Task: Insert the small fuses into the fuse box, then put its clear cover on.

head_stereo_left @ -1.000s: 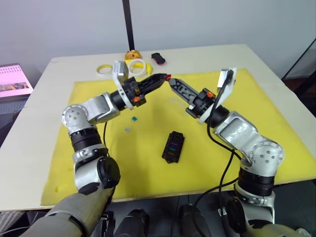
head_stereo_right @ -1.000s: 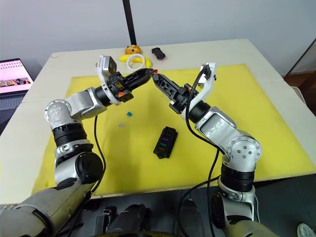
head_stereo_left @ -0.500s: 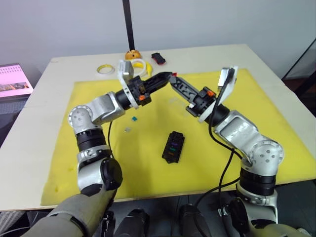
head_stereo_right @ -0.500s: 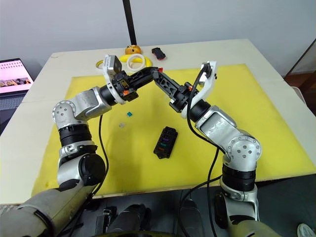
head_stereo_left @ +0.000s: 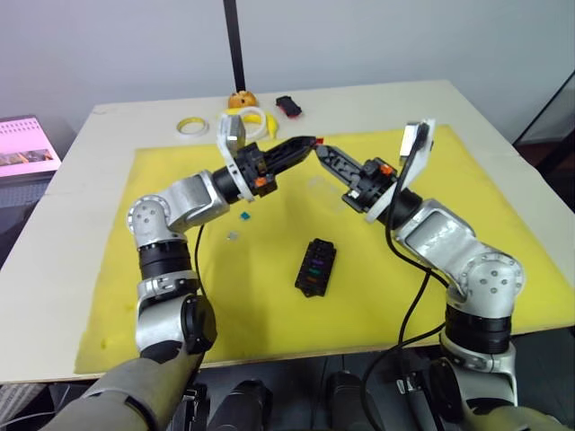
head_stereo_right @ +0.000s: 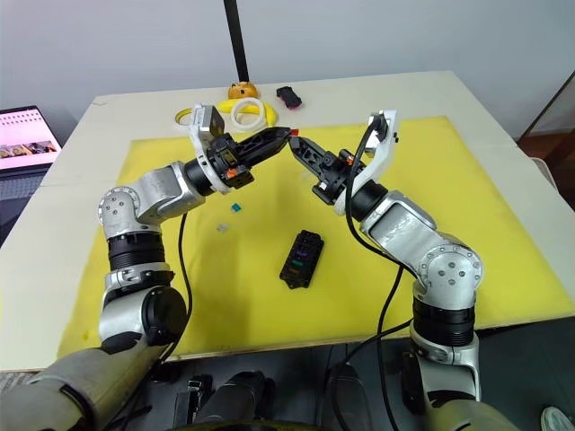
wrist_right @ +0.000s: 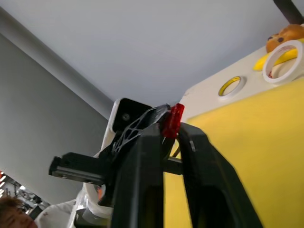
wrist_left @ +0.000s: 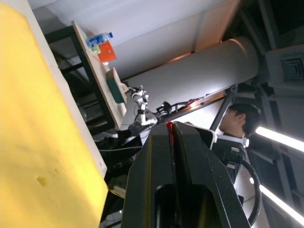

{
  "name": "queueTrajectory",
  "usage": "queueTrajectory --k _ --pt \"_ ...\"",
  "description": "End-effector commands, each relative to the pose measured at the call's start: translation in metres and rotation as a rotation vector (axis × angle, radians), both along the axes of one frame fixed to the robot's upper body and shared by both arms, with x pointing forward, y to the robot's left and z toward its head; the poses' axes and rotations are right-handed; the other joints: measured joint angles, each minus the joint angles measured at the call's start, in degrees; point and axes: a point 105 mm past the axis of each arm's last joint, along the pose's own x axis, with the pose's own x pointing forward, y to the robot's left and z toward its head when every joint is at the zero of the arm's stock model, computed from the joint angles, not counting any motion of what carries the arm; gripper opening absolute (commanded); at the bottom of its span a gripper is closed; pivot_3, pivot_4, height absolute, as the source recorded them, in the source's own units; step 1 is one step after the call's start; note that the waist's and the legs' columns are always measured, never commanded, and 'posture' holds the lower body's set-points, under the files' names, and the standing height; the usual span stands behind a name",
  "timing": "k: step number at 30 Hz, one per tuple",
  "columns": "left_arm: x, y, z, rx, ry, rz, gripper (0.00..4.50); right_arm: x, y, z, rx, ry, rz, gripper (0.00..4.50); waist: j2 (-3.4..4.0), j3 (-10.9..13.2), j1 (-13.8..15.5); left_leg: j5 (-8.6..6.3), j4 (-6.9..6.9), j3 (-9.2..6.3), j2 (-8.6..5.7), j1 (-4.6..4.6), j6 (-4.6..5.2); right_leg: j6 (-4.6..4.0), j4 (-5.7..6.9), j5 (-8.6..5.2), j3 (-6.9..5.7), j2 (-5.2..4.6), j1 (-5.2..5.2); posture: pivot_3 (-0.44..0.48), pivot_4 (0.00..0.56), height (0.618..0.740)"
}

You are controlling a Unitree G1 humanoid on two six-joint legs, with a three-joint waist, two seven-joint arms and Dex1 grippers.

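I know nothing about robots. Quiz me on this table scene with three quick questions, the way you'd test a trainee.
1. True or false: the fuse box lies on the yellow mat with some coloured fuses already in its slots.
2. Where is the red fuse?
A. lying loose on the mat
B. pinched at the tip of the left gripper, raised above the mat
C. seated in the fuse box
3. Fill in: the teal fuse and the grey fuse lie loose on the mat, to the robot's ____ of the fuse box.

Key: 1 true; 2 B; 3 left.
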Motion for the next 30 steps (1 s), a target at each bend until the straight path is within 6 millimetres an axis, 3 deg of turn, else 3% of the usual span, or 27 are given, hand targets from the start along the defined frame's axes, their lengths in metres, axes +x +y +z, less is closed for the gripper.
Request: queueTrajectory --k 1,6,9,19,22,26,28,29,30 --pt "-0.003 0.002 0.01 -0.017 -0.037 -0.003 0.0 -0.006 0.001 0.017 0.048 -0.052 0.022 0.67 0.0 0.0 0.04 0.0 0.0 0.0 0.0 -0.01 0.0 0.0 0.0 0.0 0.0 0.0 0.0 0.0 0.15 0.74" --pt "-0.004 0.001 0.008 -0.011 -0.037 -0.007 0.0 -0.006 0.001 0.015 0.045 -0.042 0.02 0.67 0.0 0.0 0.05 0.0 0.01 0.0 0.0 0.0 0.0 0.0 0.0 0.0 0.0 0.0 0.0 0.0 0.15 0.74" --pt "-0.005 -0.001 0.01 -0.014 -0.04 -0.017 0.0 -0.006 0.001 0.014 0.043 -0.036 0.019 0.03 0.0 0.0 0.05 0.0 0.0 0.0 0.0 0.0 0.0 0.0 0.0 0.0 0.0 0.0 0.0 0.0 0.15 0.74" --pt "-0.008 -0.002 0.003 0.064 -0.069 -0.026 0.0 -0.014 0.004 0.02 0.059 -0.061 0.044 0.03 0.0 0.0 -0.01 0.0 0.0 0.0 0.0 0.0 0.0 0.0 0.0 0.0 0.0 0.0 0.0 0.0 0.15 0.74" --pt "-0.013 0.01 -0.008 0.187 -0.126 -0.011 0.89 -0.018 0.002 0.018 0.026 -0.061 0.048 0.0 0.01 0.0 -0.14 0.0 -0.01 0.0 0.0 0.0 0.0 0.0 0.0 0.0 0.0 0.01 0.0 0.0 0.15 0.74" --pt "-0.021 0.029 -0.015 0.34 -0.229 0.0 2.96 -0.026 -0.006 0.02 -0.022 -0.071 0.07 0.0 0.03 0.02 -0.18 0.0 -0.06 0.0 0.01 0.02 0.0 -0.01 0.0 0.0 0.0 0.04 -0.03 0.0 0.15 0.74" --pt "-0.036 0.032 -0.018 0.475 -0.396 -0.032 4.02 -0.033 -0.01 0.02 -0.078 -0.076 0.099 0.0 0.03 0.02 -0.05 0.0 -0.05 0.01 0.0 0.01 0.0 -0.01 -0.03 -0.01 0.0 0.03 -0.02 0.0 0.15 0.74" --pt "-0.044 0.033 -0.019 0.515 -0.457 -0.067 4.42 -0.036 -0.011 0.02 -0.11 -0.076 0.114 0.0 0.06 0.04 0.02 0.0 -0.06 0.01 0.0 0.0 0.0 -0.01 -0.13 -0.01 0.0 0.03 0.0 0.0 0.15 0.74" --pt "-0.051 0.035 -0.023 0.561 -0.513 -0.102 4.42 -0.04 -0.013 0.017 -0.164 -0.077 0.136 0.0 0.1 0.06 0.15 0.0 -0.06 0.01 0.0 -0.02 0.0 -0.01 -0.23 -0.01 0.0 0.02 0.01 0.0 0.15 0.74"
